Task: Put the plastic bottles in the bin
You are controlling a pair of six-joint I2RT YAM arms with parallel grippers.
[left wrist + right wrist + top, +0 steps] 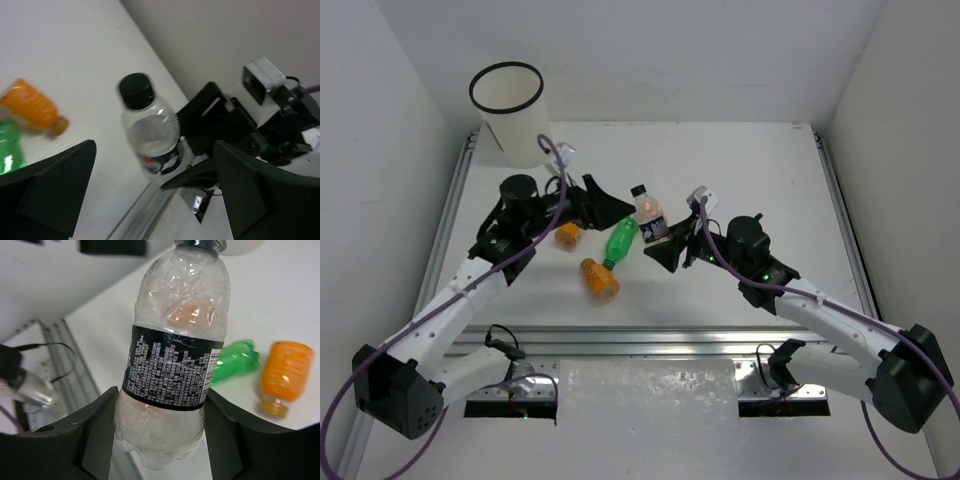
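nearest the lens, in the right wrist view: noting the right gripper (160, 405) clenching on a clear plastic bottle (172, 365), crinkled, black-labelled, black-capped, standing upright with both black fingers (95, 435) pressing on its lower body. seeing it held well up off the white table (770, 180).

seeing, from above, three more bottles lying loose on the table, left of the held one:
- green plastic bottle (620, 240) on its side, just beside the clear one
- orange plastic bottle (600, 280) at the green one's near end, looking to be touching it
- second orange plastic bottle (567, 235) close under the left arm

finding the tall white cylindrical bin (515, 140), thin black rim, standing at the far left corner, well apart from the held bottle. not seeing down to its bottom.

noting the left gripper (603, 203) hanging wide open, grasping nothing, hovering between the bin and the bottle cluster, aiming at the clear bottle.

judging the step in hand: bringing the clear bottle to the left gripper for a hand-over, right grasp looking made, left one not yet begun.

judging the next move: closing the left gripper on the upper part of the held bottle, taking it over.
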